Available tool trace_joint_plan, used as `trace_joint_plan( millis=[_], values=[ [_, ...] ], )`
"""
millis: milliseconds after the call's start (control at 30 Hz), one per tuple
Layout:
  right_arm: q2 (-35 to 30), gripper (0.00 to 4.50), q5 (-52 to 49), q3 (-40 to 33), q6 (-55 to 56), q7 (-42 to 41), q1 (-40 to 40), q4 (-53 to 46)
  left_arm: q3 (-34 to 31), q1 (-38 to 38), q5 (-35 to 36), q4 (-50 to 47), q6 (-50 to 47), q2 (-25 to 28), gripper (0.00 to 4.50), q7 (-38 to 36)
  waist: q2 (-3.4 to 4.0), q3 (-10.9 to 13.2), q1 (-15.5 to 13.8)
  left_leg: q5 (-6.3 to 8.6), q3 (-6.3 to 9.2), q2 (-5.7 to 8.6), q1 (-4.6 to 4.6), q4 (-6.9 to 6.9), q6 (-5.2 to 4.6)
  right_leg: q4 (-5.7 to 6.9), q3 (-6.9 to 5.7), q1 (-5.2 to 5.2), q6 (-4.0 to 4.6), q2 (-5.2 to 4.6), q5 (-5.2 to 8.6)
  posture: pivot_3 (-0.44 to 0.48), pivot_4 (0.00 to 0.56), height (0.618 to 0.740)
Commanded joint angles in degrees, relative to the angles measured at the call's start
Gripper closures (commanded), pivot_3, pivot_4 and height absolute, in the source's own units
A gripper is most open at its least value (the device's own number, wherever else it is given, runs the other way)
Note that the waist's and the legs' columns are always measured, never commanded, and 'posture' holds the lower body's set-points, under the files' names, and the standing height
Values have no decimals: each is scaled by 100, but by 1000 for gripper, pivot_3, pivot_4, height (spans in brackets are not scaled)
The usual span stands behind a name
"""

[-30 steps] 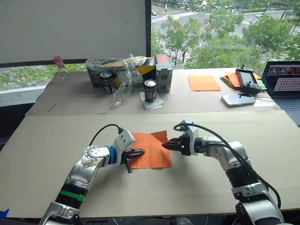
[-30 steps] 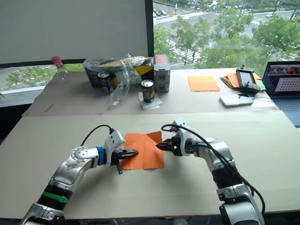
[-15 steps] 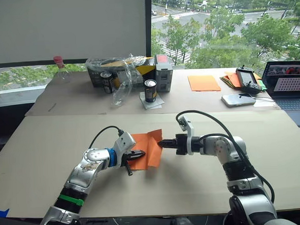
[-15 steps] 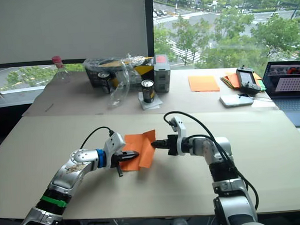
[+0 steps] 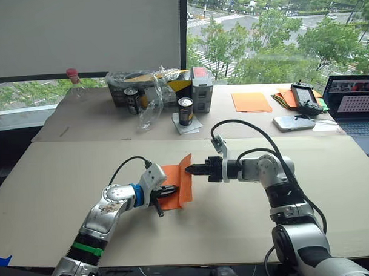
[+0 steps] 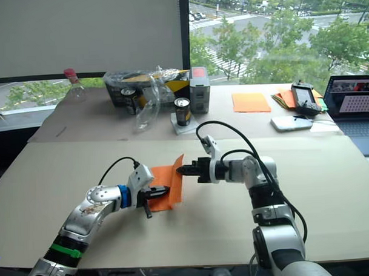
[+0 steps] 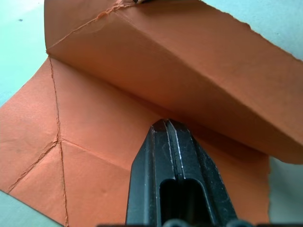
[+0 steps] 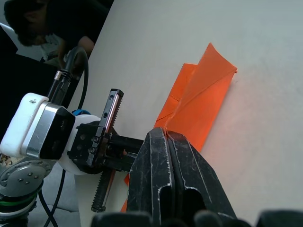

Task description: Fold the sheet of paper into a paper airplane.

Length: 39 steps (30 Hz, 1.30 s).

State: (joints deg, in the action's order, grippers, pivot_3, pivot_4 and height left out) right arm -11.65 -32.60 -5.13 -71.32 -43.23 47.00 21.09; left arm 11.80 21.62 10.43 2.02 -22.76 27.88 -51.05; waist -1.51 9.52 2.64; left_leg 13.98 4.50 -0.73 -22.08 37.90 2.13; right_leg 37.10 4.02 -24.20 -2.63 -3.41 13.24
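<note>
Right gripper, closed on the paper, stands its flap upright; left gripper, closed, pins the flat half beside the crease.

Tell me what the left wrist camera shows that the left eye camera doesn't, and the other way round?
Left wrist view: the crease lines crossing the orange sheet of paper up close, a rough edge, and the left hand pressing its shut tips onto the flat part under the raised flap.

Left eye view: the whole table, the right hand pinching the flap's edge, plus two cans, a plastic bottle, a paler orange sheet, a phone and a laptop at the far side.

Both: the same orange paper, half lifted, with the left hand on it.
</note>
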Motion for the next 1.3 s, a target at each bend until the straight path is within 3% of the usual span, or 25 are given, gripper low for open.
trace_joint_plan(
  millis=[33, 367, 500, 600, 867, 1100, 1200, 1300],
  values=[
    [98, 4409, -165, 12, -156, 51, 32, -122, -14, -102, -25, -96, -8, 46, 4500, 9, 1, 0, 0, 0, 0, 0, 0, 0, 0, 0, 0, 0, 0, 0, 0, 0, 150, 732],
    [635, 4409, -205, -202, 231, 282, -75, 147, -619, -840, 242, -609, -226, 647, 4500, -26, 3, -1, 128, 0, 1, -4, 3, -7, 0, 3, 0, -5, 0, 3, 0, 0, 150, 732],
    [775, 4409, -198, -341, 541, 257, 121, 451, -517, -833, 246, -664, -243, 559, 4500, 48, 4, -1, 115, 0, 1, -3, 4, -7, 0, 1, -1, -2, 0, 2, 0, 0, 150, 732],
    [894, 3645, -308, -510, 635, 215, 277, 640, -435, -653, 264, -640, -275, 384, 4500, 127, 4, -1, 109, 0, 1, -1, 3, -7, 0, 1, -1, -2, 0, 1, 0, 0, 150, 732],
    [718, 809, -527, -822, 577, 410, 320, 259, -314, -591, 199, -582, -244, 362, 4500, 101, 5, -1, 119, 0, 1, -2, 1, -7, 0, 1, -1, -5, 0, 1, 0, 0, 150, 732],
    [-71, 809, -1097, -1248, 425, 359, 184, -1107, -327, -602, 188, -521, -178, 399, 4500, 63, 7, 0, 99, 0, 1, -1, -2, -7, 0, -2, -1, -4, -1, 0, 1, 0, 150, 732],
    [-718, 1671, -419, -582, 1366, -14, -176, -1527, -317, -594, 185, -501, -163, 412, 4500, 44, 7, 0, 93, 0, 1, -2, 0, -7, 0, -2, -1, -3, -1, 1, 1, 0, 150, 732],
    [-1707, 2762, 1213, 1175, 3087, -600, -717, -1647, -309, -572, 183, -454, -130, 429, 4500, 16, 6, 0, 87, 0, 0, 0, 0, -7, 0, -12, -2, 3, -4, -1, 3, 0, 150, 732]
  ],
)
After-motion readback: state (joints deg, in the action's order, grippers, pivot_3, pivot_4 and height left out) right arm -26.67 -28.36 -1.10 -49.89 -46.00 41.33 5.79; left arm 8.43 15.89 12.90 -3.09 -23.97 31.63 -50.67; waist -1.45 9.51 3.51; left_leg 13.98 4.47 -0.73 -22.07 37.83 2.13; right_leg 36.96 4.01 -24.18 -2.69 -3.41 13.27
